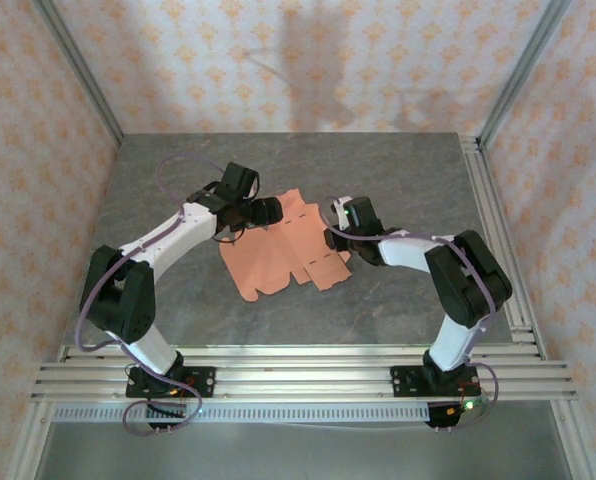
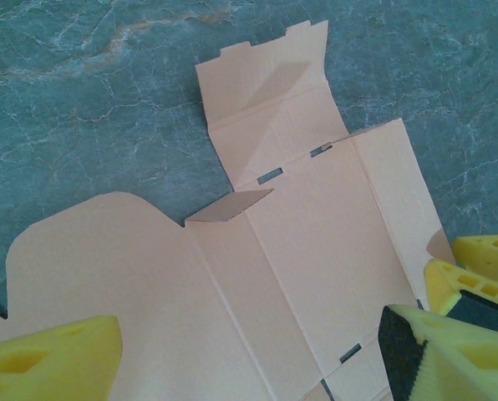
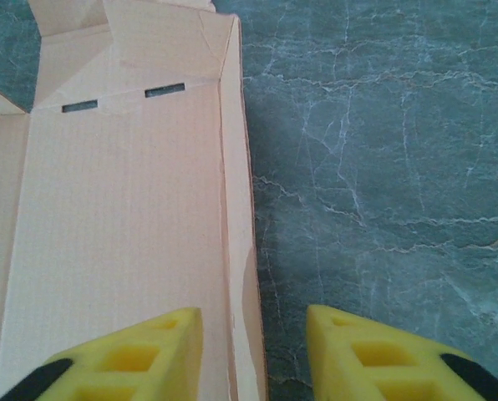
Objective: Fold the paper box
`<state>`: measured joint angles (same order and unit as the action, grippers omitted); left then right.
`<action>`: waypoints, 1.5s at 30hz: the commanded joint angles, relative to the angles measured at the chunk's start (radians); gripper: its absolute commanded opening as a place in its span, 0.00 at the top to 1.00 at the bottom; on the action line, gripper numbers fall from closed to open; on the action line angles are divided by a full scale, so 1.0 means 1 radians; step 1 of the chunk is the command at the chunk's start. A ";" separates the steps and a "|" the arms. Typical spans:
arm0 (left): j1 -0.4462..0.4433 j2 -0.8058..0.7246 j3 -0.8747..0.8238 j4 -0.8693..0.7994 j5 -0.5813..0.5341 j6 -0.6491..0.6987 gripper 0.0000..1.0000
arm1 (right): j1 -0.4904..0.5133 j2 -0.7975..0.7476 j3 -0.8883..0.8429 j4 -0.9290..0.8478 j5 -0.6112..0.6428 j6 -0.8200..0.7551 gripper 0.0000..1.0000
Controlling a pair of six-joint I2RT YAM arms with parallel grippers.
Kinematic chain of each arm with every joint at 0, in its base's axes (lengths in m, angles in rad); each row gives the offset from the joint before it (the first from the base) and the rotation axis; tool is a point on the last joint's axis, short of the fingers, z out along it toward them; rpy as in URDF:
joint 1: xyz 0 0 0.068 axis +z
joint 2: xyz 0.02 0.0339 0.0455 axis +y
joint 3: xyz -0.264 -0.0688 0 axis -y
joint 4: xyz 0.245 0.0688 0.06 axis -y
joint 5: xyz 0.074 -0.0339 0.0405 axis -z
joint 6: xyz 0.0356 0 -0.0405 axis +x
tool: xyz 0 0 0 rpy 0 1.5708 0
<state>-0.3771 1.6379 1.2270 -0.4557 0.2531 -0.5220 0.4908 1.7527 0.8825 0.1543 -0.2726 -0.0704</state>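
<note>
The paper box lies as a flat salmon-orange die-cut sheet in the middle of the table, with tabs and a rounded flap. My left gripper hovers over its left part. In the left wrist view the paper box spreads under the left gripper, which is open wide with nothing between its fingers. My right gripper is at the sheet's right edge. In the right wrist view the right gripper is open, and a slightly raised side strip of the paper box runs between its fingers without touching them.
The dark marbled tabletop has patterned walls on three sides. Aluminium rails run along the near edge and another rail down the right side. The right gripper's yellow fingers show close by in the left wrist view.
</note>
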 commanded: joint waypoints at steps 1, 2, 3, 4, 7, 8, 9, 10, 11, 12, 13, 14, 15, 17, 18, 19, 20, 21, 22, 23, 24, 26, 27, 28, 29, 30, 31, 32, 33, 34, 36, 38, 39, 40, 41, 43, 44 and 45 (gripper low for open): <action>0.006 -0.005 0.006 -0.002 -0.011 0.022 0.18 | -0.003 0.031 0.029 0.002 -0.009 -0.003 0.67; 0.006 -0.004 0.007 -0.003 -0.011 0.023 0.18 | -0.003 0.037 0.039 -0.011 -0.008 -0.007 0.68; 0.006 -0.003 0.005 -0.004 -0.011 0.024 0.18 | -0.003 0.042 0.049 -0.025 -0.008 -0.013 0.69; 0.006 -0.003 0.006 -0.004 -0.010 0.024 0.18 | -0.003 0.044 0.055 -0.034 -0.008 -0.015 0.71; 0.006 -0.001 0.005 -0.005 -0.011 0.027 0.18 | -0.002 0.065 0.095 -0.104 -0.003 -0.031 0.73; 0.007 0.003 0.005 -0.005 -0.009 0.027 0.18 | -0.003 0.074 0.111 -0.131 -0.001 -0.038 0.73; 0.007 0.004 0.008 -0.007 -0.009 0.026 0.18 | -0.003 0.082 0.123 -0.154 -0.002 -0.045 0.74; 0.006 0.008 0.009 -0.004 -0.006 0.025 0.18 | -0.003 0.085 0.128 -0.162 -0.005 -0.049 0.74; 0.006 0.007 0.007 -0.003 -0.005 0.024 0.18 | -0.003 0.086 0.131 -0.168 -0.008 -0.052 0.74; 0.006 0.007 0.004 0.000 -0.005 0.022 0.18 | -0.003 0.087 0.136 -0.176 -0.011 -0.056 0.75; 0.006 0.008 0.002 0.002 -0.004 0.020 0.18 | -0.003 0.089 0.142 -0.188 -0.011 -0.059 0.77; 0.006 0.006 -0.001 0.004 -0.006 0.018 0.18 | -0.003 0.091 0.151 -0.204 -0.008 -0.064 0.78; 0.007 0.006 -0.003 0.003 -0.008 0.016 0.18 | -0.003 0.095 0.161 -0.225 -0.007 -0.073 0.79; 0.006 0.008 -0.006 0.002 -0.009 0.014 0.18 | -0.002 0.100 0.171 -0.239 -0.006 -0.085 0.82; 0.006 0.008 -0.010 0.002 -0.009 0.014 0.18 | -0.003 0.102 0.175 -0.244 -0.007 -0.092 0.82; 0.006 0.008 -0.013 0.005 -0.010 0.014 0.18 | -0.004 0.103 0.178 -0.248 -0.009 -0.096 0.82; 0.006 0.008 -0.014 0.004 -0.012 0.014 0.18 | -0.002 0.105 0.183 -0.254 -0.012 -0.098 0.82; 0.006 0.010 -0.017 0.004 -0.012 0.014 0.18 | -0.003 0.107 0.187 -0.259 -0.016 -0.101 0.82; 0.007 0.011 -0.017 0.004 -0.011 0.015 0.18 | -0.003 0.110 0.191 -0.265 -0.025 -0.104 0.82; 0.007 0.013 -0.017 0.004 -0.011 0.015 0.18 | -0.003 0.113 0.195 -0.269 -0.033 -0.108 0.81; 0.007 0.014 -0.016 0.004 -0.011 0.017 0.18 | -0.003 0.116 0.199 -0.273 -0.035 -0.109 0.79; 0.007 0.015 -0.012 0.002 -0.008 0.020 0.18 | -0.003 0.124 0.207 -0.282 -0.037 -0.113 0.78; 0.007 0.017 -0.008 0.001 -0.008 0.023 0.18 | -0.003 0.126 0.211 -0.289 -0.037 -0.115 0.77; 0.007 0.017 -0.009 -0.001 -0.009 0.023 0.18 | -0.003 0.130 0.214 -0.293 -0.038 -0.118 0.78; 0.007 0.015 -0.008 -0.002 -0.009 0.026 0.18 | -0.003 0.131 0.216 -0.295 -0.040 -0.118 0.78; 0.009 0.016 -0.007 -0.003 -0.009 0.027 0.18 | -0.003 0.131 0.217 -0.297 -0.043 -0.118 0.80; 0.009 0.016 -0.007 -0.003 -0.011 0.027 0.18 | -0.003 0.130 0.217 -0.296 -0.043 -0.118 0.81; 0.009 0.016 -0.008 -0.003 -0.010 0.027 0.18 | -0.002 0.128 0.217 -0.297 -0.042 -0.118 0.83; 0.009 0.016 -0.009 -0.003 -0.011 0.028 0.18 | -0.002 0.126 0.217 -0.298 -0.040 -0.119 0.88; 0.010 0.016 -0.009 -0.003 -0.010 0.027 0.18 | -0.002 0.125 0.217 -0.298 -0.040 -0.121 0.93; 0.011 0.016 -0.013 -0.001 -0.014 0.027 0.18 | -0.003 0.119 0.219 -0.306 -0.040 -0.126 0.98; 0.012 0.013 -0.016 0.003 -0.013 0.024 0.18 | -0.003 0.114 0.220 -0.312 -0.046 -0.131 0.98; 0.012 0.013 -0.016 0.003 -0.011 0.024 0.18 | -0.003 0.113 0.220 -0.314 -0.047 -0.132 0.95; 0.012 0.013 -0.016 0.004 -0.011 0.023 0.18 | -0.003 0.112 0.222 -0.316 -0.047 -0.132 0.92; 0.012 0.014 -0.016 0.004 -0.010 0.022 0.18 | -0.003 0.110 0.222 -0.316 -0.046 -0.134 0.90; 0.012 0.016 -0.015 0.004 -0.009 0.022 0.18 | -0.002 0.107 0.223 -0.319 -0.044 -0.134 0.88; 0.012 0.016 -0.014 0.005 -0.009 0.022 0.18 | -0.003 0.104 0.225 -0.320 -0.042 -0.134 0.87; 0.012 0.015 -0.015 0.003 -0.009 0.021 0.18 | -0.003 0.102 0.226 -0.322 -0.042 -0.134 0.85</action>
<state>-0.3771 1.6394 1.2217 -0.4561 0.2535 -0.5217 0.4908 1.8751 1.0821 -0.1284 -0.3153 -0.1940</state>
